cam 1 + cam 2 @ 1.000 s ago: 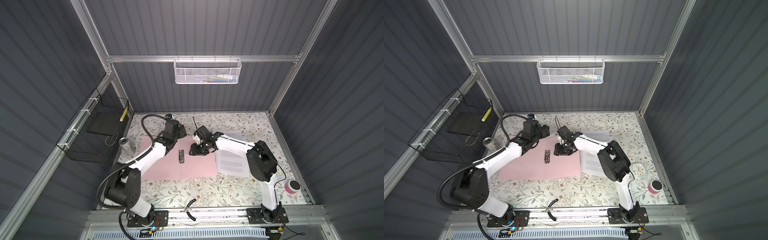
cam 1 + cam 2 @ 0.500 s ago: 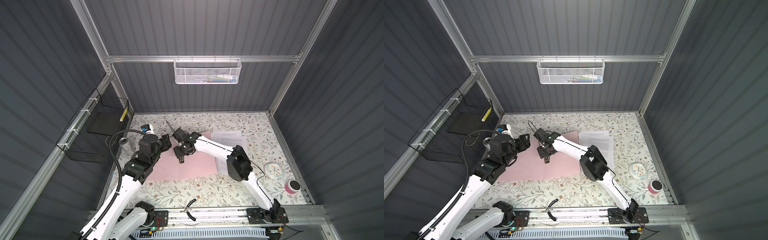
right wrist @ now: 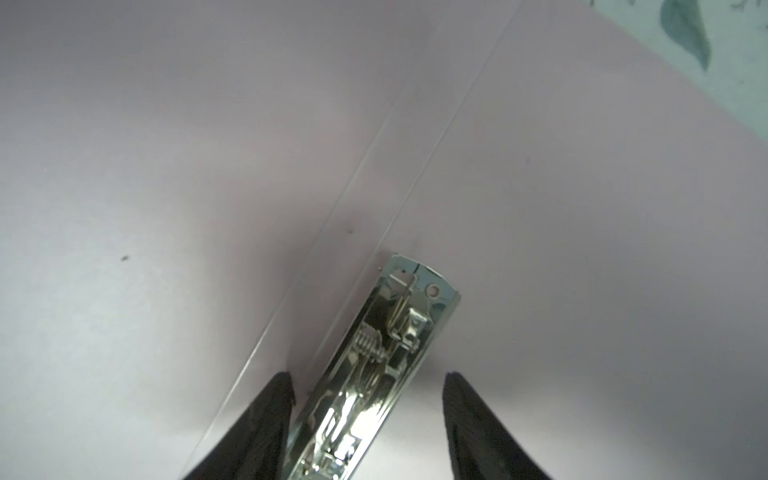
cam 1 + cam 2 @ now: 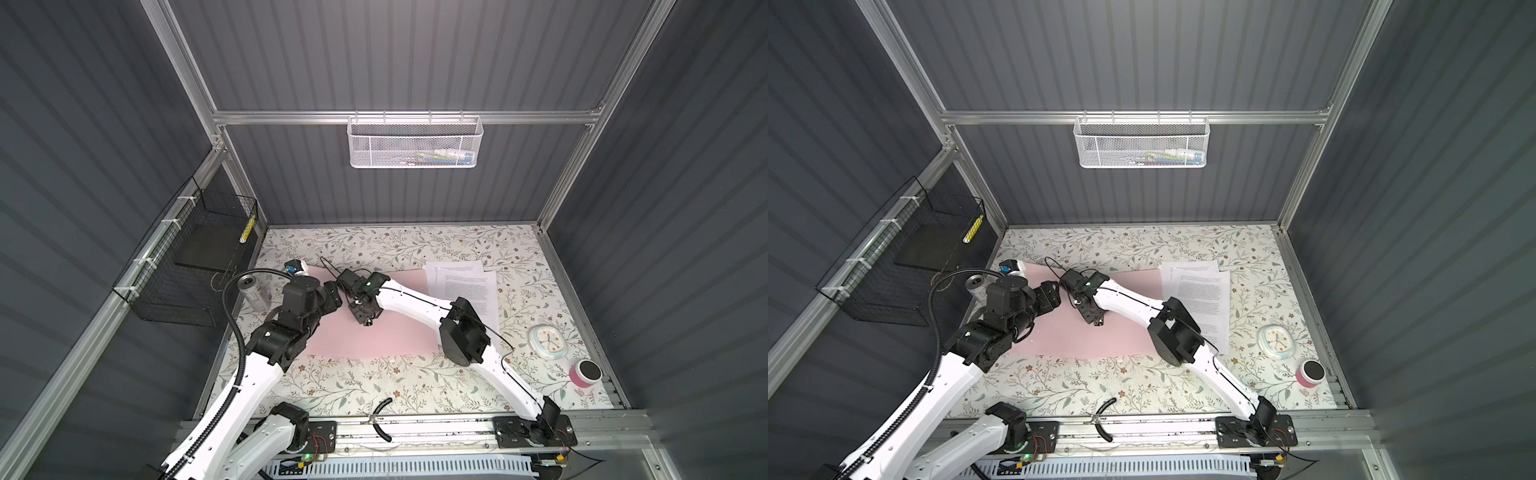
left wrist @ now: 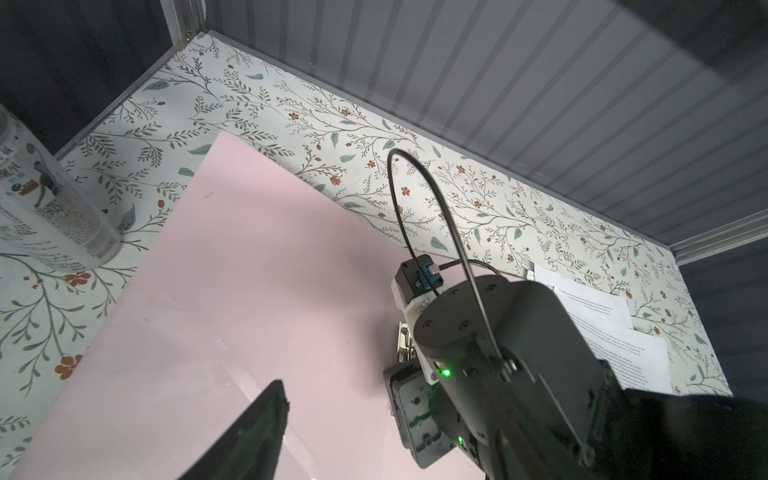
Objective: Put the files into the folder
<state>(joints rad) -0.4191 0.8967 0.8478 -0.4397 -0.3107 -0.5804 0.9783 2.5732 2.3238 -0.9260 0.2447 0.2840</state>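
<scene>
1. Dark grey ribbed walls enclose a table covered with a floral-print sheet.
2. The folder lies opened flat on the left-centre of the table, with its pale pink inner faces up.
3. A bright metal clip bar runs along the folder's spine creases.
4. The files are white printed sheets, slightly fanned. They lie flat on the table at the folder's right edge, outside it. The right arm hides part of them.
5. The right gripper points down over the spine. Its jaws stand apart and straddle the clip bar. One finger sits just beside the bar and the other stands clear of it. Nothing is clamped.
6. The left gripper hovers over the folder's left cover, close to the right arm's wrist. The left wrist view shows both fingers, the right one dark against the right arm. The jaws are spread wide and hold nothing.
7. A drink can stands upright beyond the folder's left edge.
8. A small clock and a pink roll sit near the table's right front corner.
</scene>
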